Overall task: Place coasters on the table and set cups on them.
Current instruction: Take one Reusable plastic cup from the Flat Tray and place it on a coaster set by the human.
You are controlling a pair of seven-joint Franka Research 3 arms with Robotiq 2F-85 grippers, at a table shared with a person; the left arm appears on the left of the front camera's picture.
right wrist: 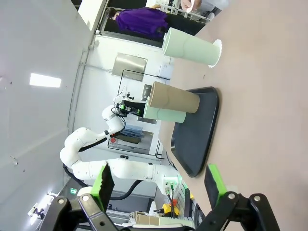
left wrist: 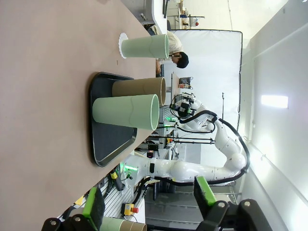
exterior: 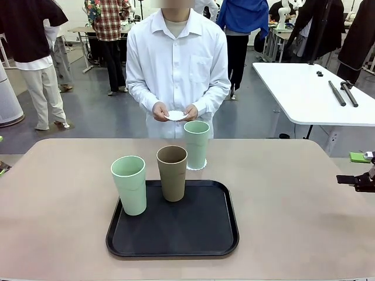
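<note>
The matte beige counter [exterior: 293, 193] carries a black rounded tray [exterior: 193, 234] holding a near pale green tumbler [exterior: 129, 184] and a tan-brown tumbler [exterior: 172, 172], both still needing coasters. Beyond the tray, the far pale green tumbler [exterior: 196, 143] stands on a lacy white doily [exterior: 200, 167]. All three stand upright, mouths up. The person holds a second doily [exterior: 176, 115]. The left fingers [left wrist: 92, 207] and right fingers [right wrist: 214, 180] stand apart, empty.

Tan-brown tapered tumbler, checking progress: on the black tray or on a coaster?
On the tray. The tan-brown tapered tumbler stands upright on the black rounded tray, its base inside the rim.

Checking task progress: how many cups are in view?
3: one pale green cup and the tan cup on the black tray; a second green cup on a coaster beyond it.
</note>
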